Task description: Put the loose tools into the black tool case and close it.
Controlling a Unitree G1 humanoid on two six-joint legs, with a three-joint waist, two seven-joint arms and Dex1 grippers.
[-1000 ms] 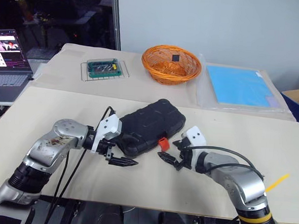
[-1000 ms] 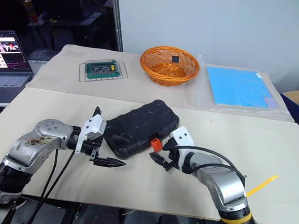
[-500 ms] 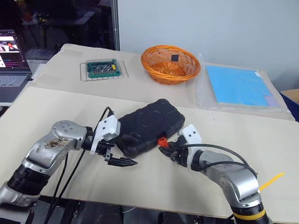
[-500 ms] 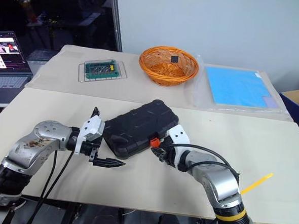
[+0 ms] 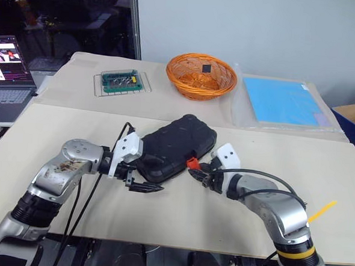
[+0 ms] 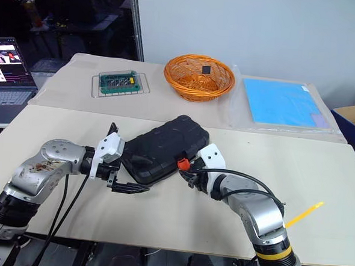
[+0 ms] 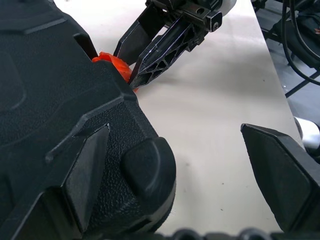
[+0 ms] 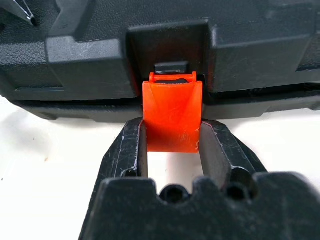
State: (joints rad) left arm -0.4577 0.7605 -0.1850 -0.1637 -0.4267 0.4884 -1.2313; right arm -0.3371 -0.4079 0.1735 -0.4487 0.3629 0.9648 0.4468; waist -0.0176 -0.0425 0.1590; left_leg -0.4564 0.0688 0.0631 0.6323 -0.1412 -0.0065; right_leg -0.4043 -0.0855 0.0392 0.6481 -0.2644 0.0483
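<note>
My two arms are brushed silver metal, each ending in a white wrist block behind a pincer of two black, ribbed fingers. Behind my left pincer (image 5: 143, 188) the elbow shell is scuffed with rusty marks and black cables trail. Behind my right pincer (image 5: 198, 174) a black cable loops, then a yellow-and-black band.
</note>
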